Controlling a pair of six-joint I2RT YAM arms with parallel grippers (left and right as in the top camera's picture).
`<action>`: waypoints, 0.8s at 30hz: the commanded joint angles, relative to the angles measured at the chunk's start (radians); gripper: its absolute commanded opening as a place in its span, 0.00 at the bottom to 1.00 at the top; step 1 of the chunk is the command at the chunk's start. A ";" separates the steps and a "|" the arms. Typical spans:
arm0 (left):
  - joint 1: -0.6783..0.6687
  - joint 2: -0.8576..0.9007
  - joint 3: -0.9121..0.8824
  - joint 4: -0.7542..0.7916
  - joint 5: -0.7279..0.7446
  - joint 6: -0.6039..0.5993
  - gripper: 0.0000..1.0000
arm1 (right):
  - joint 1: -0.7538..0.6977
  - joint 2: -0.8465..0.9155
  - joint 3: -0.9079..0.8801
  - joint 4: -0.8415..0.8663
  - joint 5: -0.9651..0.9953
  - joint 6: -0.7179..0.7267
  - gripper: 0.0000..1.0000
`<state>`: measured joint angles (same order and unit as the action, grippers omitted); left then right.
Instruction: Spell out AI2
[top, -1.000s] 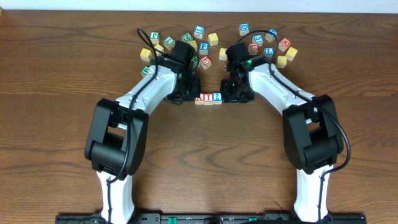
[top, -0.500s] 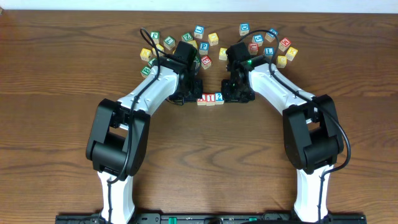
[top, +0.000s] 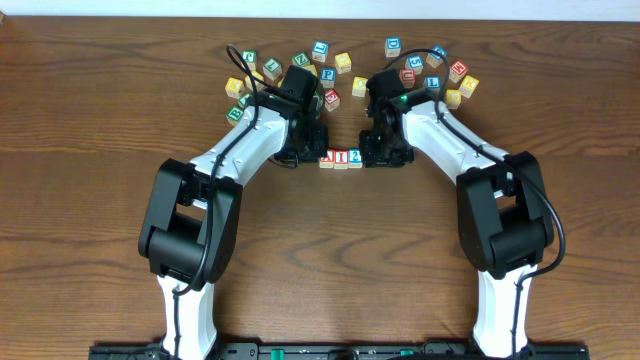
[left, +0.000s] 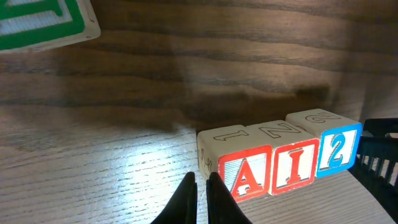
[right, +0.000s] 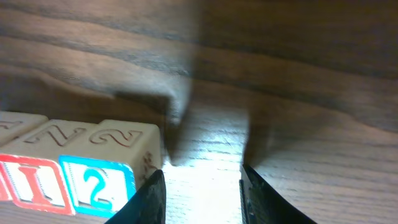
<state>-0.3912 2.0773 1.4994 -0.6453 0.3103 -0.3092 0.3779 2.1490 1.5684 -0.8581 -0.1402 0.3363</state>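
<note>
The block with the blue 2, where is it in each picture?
Overhead: the 2 block is near the picture's middle, at the right end of the short row.
Left wrist: the 2 block is at the right edge, again ending the row.
Right wrist: the 2 block is at the bottom left.
Shared landmark: the red I block sits right beside it, on its left, in every view.
</note>
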 joint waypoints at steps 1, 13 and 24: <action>0.008 0.019 -0.006 0.002 0.014 0.024 0.08 | -0.013 -0.013 0.034 -0.021 -0.009 -0.020 0.34; 0.061 -0.043 0.018 -0.053 -0.121 0.055 0.08 | -0.018 -0.014 0.090 -0.045 -0.008 -0.033 0.34; 0.143 -0.214 0.019 -0.072 -0.254 0.081 0.09 | -0.017 -0.014 0.136 -0.019 0.028 -0.039 0.29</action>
<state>-0.2817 1.9366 1.4994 -0.7067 0.1246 -0.2531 0.3614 2.1490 1.6867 -0.8833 -0.1246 0.3096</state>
